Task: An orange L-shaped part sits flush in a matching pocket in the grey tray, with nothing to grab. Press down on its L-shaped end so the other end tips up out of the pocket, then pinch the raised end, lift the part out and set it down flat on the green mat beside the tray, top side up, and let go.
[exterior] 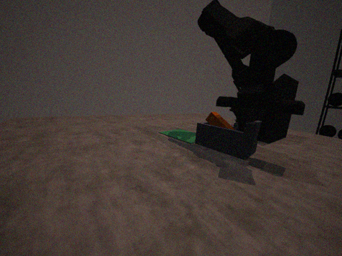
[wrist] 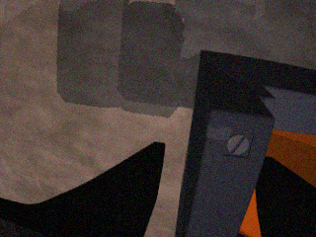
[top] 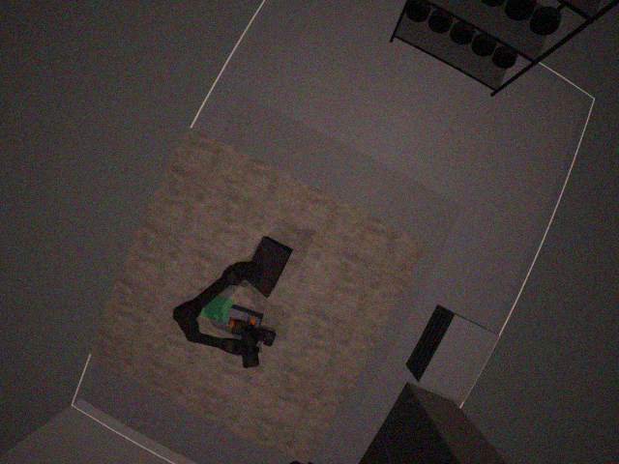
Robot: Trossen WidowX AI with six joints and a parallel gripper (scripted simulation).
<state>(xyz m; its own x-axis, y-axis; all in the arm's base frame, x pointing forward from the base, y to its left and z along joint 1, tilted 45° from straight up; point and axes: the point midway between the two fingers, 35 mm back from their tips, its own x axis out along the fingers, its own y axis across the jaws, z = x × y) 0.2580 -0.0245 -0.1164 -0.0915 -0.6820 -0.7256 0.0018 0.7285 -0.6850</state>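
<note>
The fingers (top: 242, 326) (exterior: 240, 119) are standing apart, one reaching into the grey tray (top: 248, 310) (exterior: 220, 139) (wrist: 224, 183); the orange part (top: 252, 321) (exterior: 217, 120) (wrist: 298, 149) is tilting up toward ten o'clock in the exterior view.

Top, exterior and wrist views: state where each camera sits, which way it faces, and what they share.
Top: high overhead, facing down at the whole black arm and grey tray.
Exterior: low at table level, facing across the tabletop at the tray's side wall; arm and gripper behind.
Wrist: on the arm near the gripper, facing down at the tray's corner; two dark fingers show.
Top and exterior share the green mat.
</note>
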